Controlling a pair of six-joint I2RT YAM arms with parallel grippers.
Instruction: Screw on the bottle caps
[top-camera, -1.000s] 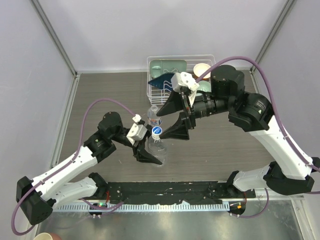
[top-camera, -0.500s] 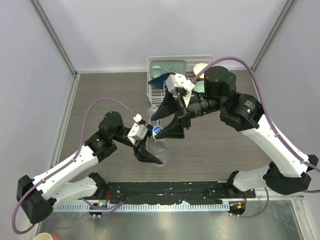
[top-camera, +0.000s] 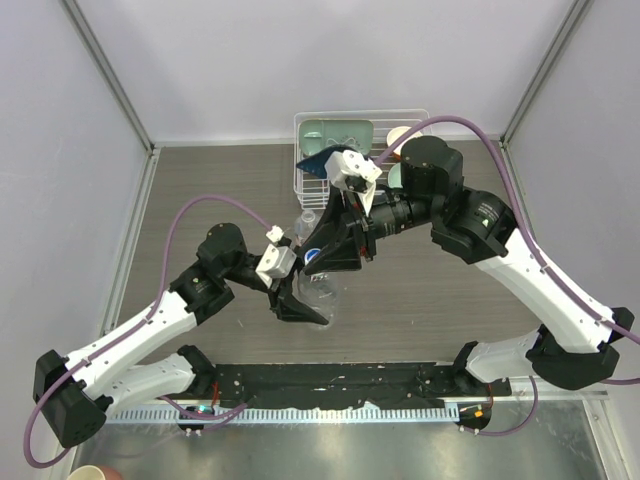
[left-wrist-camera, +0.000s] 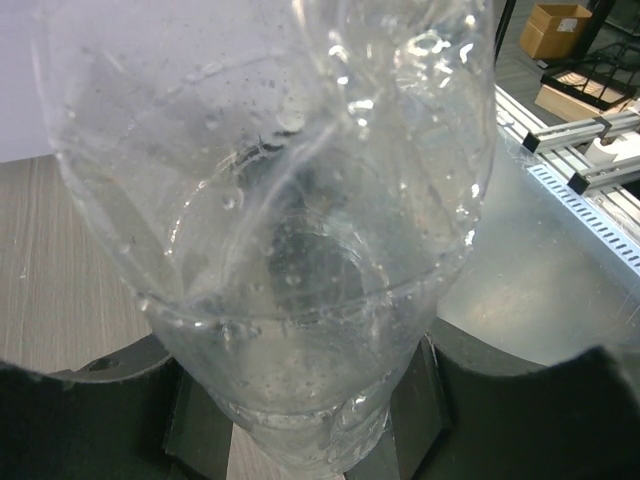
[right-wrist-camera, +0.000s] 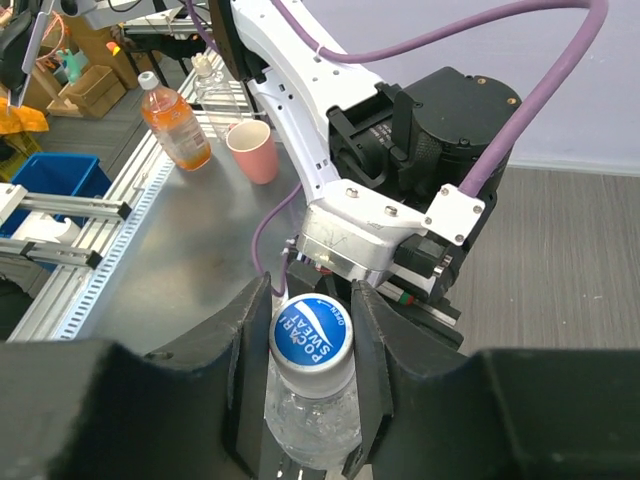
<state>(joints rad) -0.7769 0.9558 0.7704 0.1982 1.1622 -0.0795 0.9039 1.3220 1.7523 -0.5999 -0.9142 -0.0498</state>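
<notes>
- Right pincer (right-wrist-camera: 312, 318): closed narrow around blue-topped cap (right-wrist-camera: 311, 337), which sits on the neck of unlabelled bottle (left-wrist-camera: 290, 200); likely placed for twisting.
- Left pincer (left-wrist-camera: 300, 425): grips that bottle low, steadying it mid-worktop (top-camera: 200, 190).
- Labelled bottle (top-camera: 307, 222): just behind, crowding the right pincer.
- Dish rack (top-camera: 300, 180): far side.

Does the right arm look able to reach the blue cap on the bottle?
Yes, it seems so. The right gripper is right at the cap: its fingers hug it on both sides, atop the bottle, with nothing between.
</notes>
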